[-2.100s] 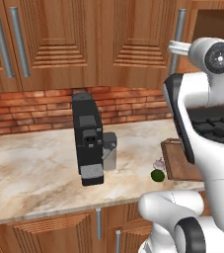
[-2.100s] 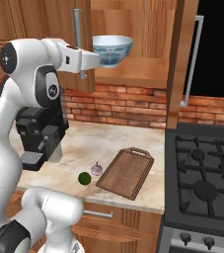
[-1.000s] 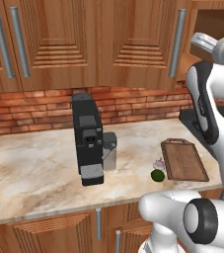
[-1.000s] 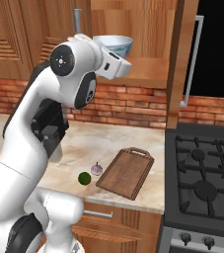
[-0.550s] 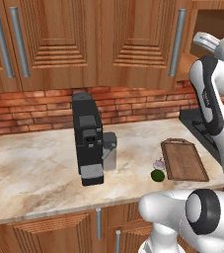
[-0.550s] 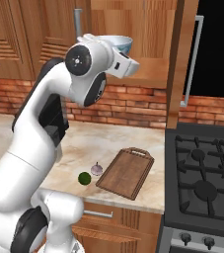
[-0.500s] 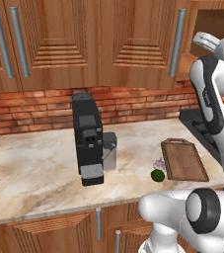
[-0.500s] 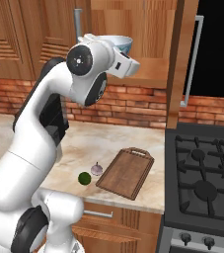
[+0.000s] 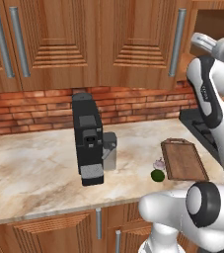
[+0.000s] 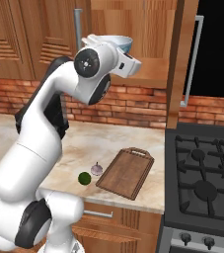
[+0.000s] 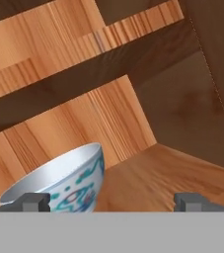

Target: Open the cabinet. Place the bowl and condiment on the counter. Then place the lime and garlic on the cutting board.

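Arm: white, dark joints; rises from 7 o'clock in the right base view, elbow bent high near 11 o'clock, forearm reaching toward 1 o'clock. In the left base view it climbs the right edge, wrist near 2 o'clock.

Gripper (image 11: 112,200): raised high, tilted to one side as far as the hand view tells. Jaws spread wide, the bowl in view between them. Fingertips (image 11: 32,201) low in the hand view, one at 7 o'clock, the other at 5 o'clock. Wrist partly hidden in both base views.
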